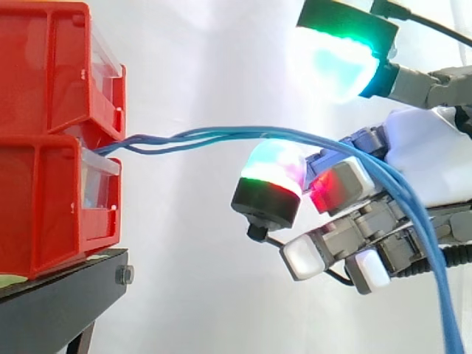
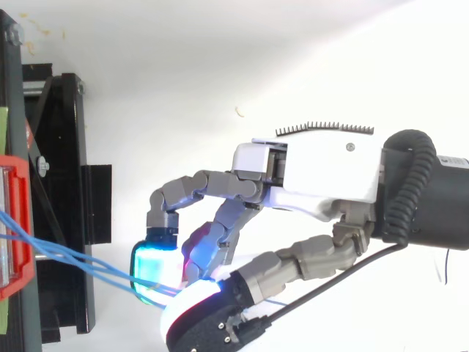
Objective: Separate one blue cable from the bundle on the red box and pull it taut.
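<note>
1. Blue cables (image 1: 192,136) come out from btw the two stacked red bins (image 1: 51,110), at their front edge. The bins sit on the black stand (image 1: 51,302).
2. Long axis is near level. It runs from the bins straight across to the hand (image 1: 428,162) w/ a slight hump mid-span. Past the palm the cables drop steeply toward the lower right of the side view.
3. So the cables lie bin-side of the hand and run on across it. The hand sits well apart from the bins, open air btw.
4. Top view: the same strands (image 2: 66,253) slant from the bin edge to the tip end of the hand (image 2: 322,176).
5. Strands are bunched close to the bins and spread apart somewhat toward the hand. Abt three, not sure.
6. Grip: can't tell whether the hand has one strand, all, or none, since the contact spot is hidden.
7. My read: no strand is singled out yet. The pull should prob. go straight away from the bins, along the cable axis. The span looks only lightly slack.
</note>
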Tool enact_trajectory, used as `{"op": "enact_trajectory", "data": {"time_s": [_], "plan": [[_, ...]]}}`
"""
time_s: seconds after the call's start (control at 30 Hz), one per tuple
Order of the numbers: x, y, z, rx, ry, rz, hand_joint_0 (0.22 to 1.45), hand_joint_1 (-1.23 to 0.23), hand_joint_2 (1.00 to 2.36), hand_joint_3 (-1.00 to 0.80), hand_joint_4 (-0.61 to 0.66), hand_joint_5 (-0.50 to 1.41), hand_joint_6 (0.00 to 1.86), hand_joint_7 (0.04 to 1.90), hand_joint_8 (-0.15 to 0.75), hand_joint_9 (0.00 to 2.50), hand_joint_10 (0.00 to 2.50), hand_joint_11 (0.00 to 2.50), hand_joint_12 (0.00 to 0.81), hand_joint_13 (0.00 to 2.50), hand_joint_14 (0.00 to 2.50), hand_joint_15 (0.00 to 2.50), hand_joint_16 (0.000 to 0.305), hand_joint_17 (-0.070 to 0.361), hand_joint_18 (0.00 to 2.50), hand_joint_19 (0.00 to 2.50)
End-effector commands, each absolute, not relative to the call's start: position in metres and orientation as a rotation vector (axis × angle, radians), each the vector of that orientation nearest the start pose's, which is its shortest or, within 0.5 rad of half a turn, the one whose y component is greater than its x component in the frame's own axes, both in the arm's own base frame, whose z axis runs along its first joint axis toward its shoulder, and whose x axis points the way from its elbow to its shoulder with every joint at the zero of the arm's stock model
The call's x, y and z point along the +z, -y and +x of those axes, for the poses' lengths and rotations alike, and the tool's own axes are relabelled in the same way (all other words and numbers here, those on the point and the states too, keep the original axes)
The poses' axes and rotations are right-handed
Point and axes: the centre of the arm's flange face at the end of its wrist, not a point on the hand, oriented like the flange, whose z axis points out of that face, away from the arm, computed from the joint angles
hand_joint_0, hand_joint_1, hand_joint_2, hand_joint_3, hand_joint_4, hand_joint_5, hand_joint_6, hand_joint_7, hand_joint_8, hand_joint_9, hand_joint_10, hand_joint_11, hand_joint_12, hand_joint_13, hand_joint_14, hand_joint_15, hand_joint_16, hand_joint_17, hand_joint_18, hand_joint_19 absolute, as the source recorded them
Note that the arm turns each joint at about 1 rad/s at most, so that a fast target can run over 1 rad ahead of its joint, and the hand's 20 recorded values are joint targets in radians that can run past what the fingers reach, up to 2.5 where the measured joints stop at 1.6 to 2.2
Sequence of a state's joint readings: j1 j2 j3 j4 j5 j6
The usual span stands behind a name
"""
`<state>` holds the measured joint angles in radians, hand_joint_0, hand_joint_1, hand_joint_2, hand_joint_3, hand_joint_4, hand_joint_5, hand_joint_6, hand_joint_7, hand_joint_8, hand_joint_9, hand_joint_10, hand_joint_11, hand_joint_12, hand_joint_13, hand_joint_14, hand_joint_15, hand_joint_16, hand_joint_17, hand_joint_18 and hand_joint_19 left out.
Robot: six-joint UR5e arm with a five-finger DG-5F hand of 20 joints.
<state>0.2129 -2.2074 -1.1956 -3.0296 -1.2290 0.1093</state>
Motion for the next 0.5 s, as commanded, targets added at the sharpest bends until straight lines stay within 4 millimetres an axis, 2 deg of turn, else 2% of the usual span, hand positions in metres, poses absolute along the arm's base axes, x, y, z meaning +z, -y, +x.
{"op": "enact_trajectory", "data": {"time_s": [0.0,0.07,0.17,0.23,0.37,0.47], "plan": [[0.2939,0.0121,0.7282,1.091,-1.167,1.418,0.48,-0.72,1.00,-0.50,0.24,-0.15,0.50,1.16,0.349,0.97,0.02,0.87,0.413,0.78,0.01,0.38,0.059,0.132,0.85,0.62],[0.2950,0.0123,0.7280,1.091,-1.165,1.418,0.51,-0.77,1.00,-0.50,0.19,-0.15,0.50,1.18,0.333,0.91,0.02,0.85,0.402,0.75,0.01,0.39,0.056,0.127,0.81,0.61],[0.2950,0.0123,0.7280,1.091,-1.165,1.418,0.64,-0.84,1.00,-0.50,0.12,-0.15,0.50,1.23,0.312,0.81,0.01,0.81,0.382,0.69,0.01,0.37,0.052,0.117,0.76,0.60],[0.2950,0.0112,0.7280,1.094,-1.164,1.419,0.66,-0.85,1.00,-0.50,0.12,-0.14,0.50,1.25,0.310,0.78,0.02,0.78,0.379,0.68,0.01,0.36,0.052,0.116,0.76,0.60],[0.2961,0.0112,0.7278,1.095,-1.163,1.419,0.68,-0.84,1.00,-0.49,0.13,-0.12,0.50,1.28,0.310,0.77,0.02,0.73,0.378,0.65,0.01,0.35,0.051,0.114,0.73,0.60],[0.2950,0.0099,0.7280,1.095,-1.168,1.417,0.65,-0.76,1.00,-0.49,0.13,-0.10,0.50,1.30,0.315,0.79,0.01,0.70,0.377,0.64,0.01,0.34,0.051,0.114,0.72,0.61]]}}
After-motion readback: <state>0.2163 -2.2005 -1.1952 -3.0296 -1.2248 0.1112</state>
